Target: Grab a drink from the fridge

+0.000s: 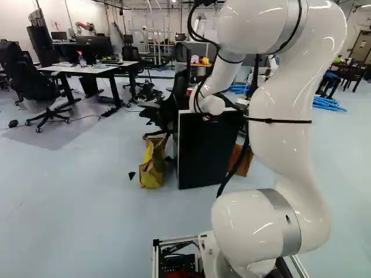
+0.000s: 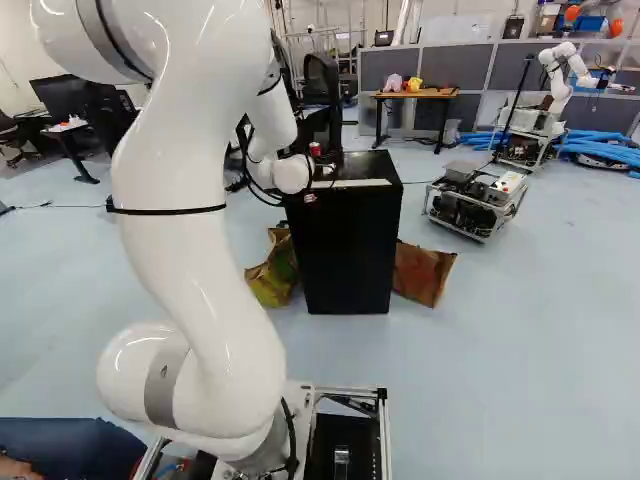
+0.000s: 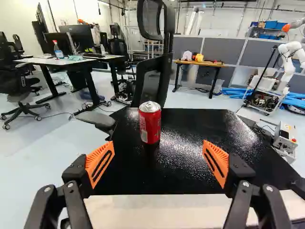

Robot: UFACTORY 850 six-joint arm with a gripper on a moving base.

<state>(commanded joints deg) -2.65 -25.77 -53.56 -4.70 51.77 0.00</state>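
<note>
A: What are the materials here?
B: The fridge (image 2: pixel 345 250) is a black box with flat sides and square corners. Its top is glossy and finely pebbled, with a smooth pale strip along the near edge. Crumpled paper bags, one left (image 2: pixel 274 270) and one right (image 2: pixel 425 272), flank it on the floor.
A: And the drink?
B: A metal can (image 3: pixel 150 126), a plain cylinder narrowing at the rim. The side is red with paler markings; the lid is bare silver.
A: Its orientation?
B: Upright, lid uppermost, base on the fridge top. The long axis is vertical, and a dark reflection lies at its foot.
A: Its position?
B: On the left part of the fridge top, ahead of the gripper (image 2: pixel 318 172). The mesh-backed chair (image 3: pixel 155 81) rises on the far side.
A: The state of the gripper?
B: Fingers wide apart, with slotted orange pads (image 3: pixel 99 163) facing each other. The can stands beyond the fingertips, untouched by either, left of the midline between them.
</note>
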